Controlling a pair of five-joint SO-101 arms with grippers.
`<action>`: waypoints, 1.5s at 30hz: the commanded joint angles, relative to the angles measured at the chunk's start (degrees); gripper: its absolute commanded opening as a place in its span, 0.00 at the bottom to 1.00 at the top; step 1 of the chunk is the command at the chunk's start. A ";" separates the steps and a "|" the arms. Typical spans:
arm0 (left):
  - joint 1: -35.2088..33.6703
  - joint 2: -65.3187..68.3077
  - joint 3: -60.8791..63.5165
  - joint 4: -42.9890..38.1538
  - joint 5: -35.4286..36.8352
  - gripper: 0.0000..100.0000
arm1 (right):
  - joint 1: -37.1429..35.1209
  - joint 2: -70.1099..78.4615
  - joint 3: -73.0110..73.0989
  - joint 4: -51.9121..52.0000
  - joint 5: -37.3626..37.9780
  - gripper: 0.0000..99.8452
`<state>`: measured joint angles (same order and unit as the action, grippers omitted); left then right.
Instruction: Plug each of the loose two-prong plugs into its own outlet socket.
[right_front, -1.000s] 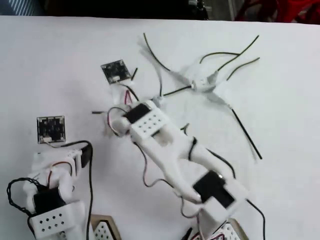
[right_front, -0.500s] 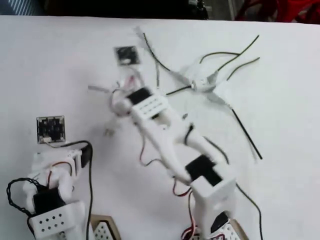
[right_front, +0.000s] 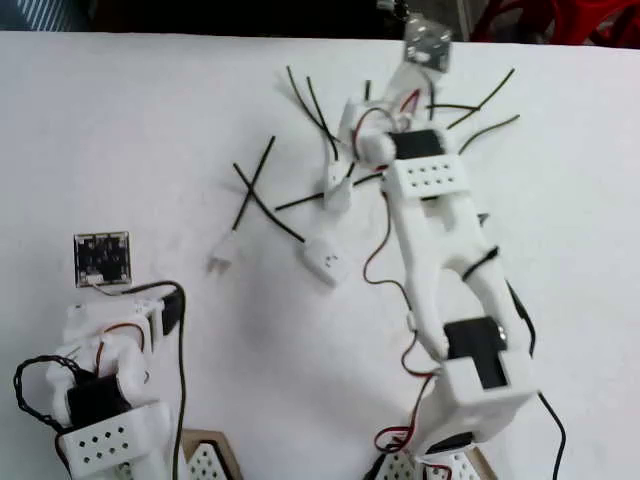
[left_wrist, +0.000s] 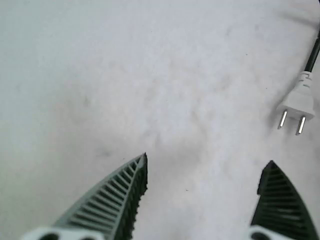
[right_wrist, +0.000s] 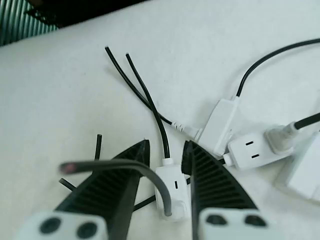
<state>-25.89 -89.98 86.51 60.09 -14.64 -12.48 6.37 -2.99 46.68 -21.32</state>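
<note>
A white outlet socket (right_wrist: 171, 192) with a black cord lies beyond the parted fingers of my right gripper (right_wrist: 165, 145). Beside it lie another white socket (right_wrist: 250, 152) and a slim white plug body (right_wrist: 218, 122) on black cords. In the high view this arm (right_front: 425, 180) stretches toward the table's far edge. A loose two-prong plug (right_front: 222, 250) and a separate white socket (right_front: 326, 260) lie mid-table. My left gripper (left_wrist: 207, 160) stands open over bare table, with that plug (left_wrist: 299, 100) lying off to one side of it, prongs bare.
Several loose black cords (right_front: 255, 190) cross on the white table (right_front: 150, 130) between the plug and the far edge. More cords (right_front: 480, 105) fan out at the far right. A square patterned tag (right_front: 101, 258) sits at the left arm's front, and another tag (right_front: 428, 40) is at the far edge.
The right arm has swung fast from left of centre to the far right. Cords, a plug and a socket now lie uncovered mid-table. The left arm has kept still.
</note>
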 joint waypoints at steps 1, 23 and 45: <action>-0.66 -0.84 -0.18 -0.79 0.35 0.34 | 0.57 -9.54 -2.90 3.47 1.93 0.11; -0.66 -0.84 -0.18 -0.62 0.35 0.34 | -29.76 4.53 1.41 9.54 -1.67 0.11; -0.66 -0.84 -0.18 -0.53 0.35 0.34 | -35.65 26.33 -12.57 12.79 -6.77 0.11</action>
<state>-25.89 -89.98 86.51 60.09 -14.64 -45.71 33.45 -12.75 57.76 -27.03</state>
